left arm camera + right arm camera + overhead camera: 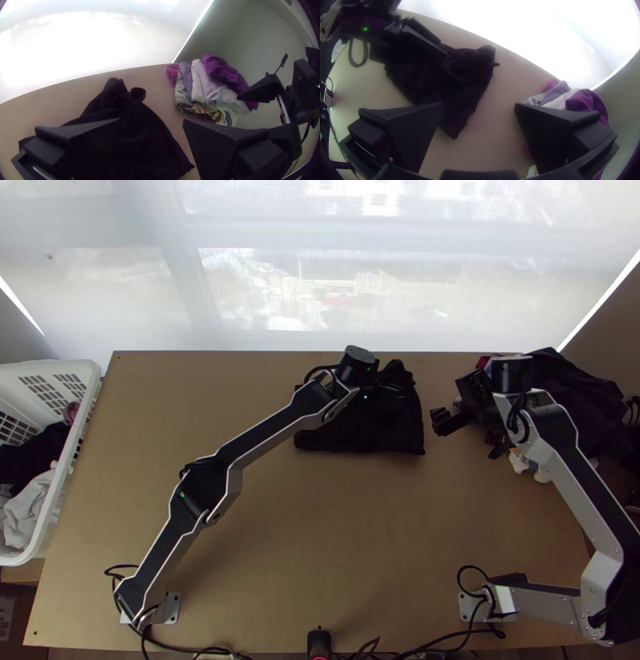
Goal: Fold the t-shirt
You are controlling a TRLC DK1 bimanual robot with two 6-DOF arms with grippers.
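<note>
Black t-shirt (360,434) lies loosely bunched on tabletop (272,540), near far edge, right of middle; rumpled peak points toward far edge. Left gripper (390,390) above shirt, fingers spread wide. Right gripper (470,434) between shirt and clothes pile (564,380), fingers also well apart. Pile sits at far right corner. White basket (90,390) with clothes stands beside left edge.
</note>
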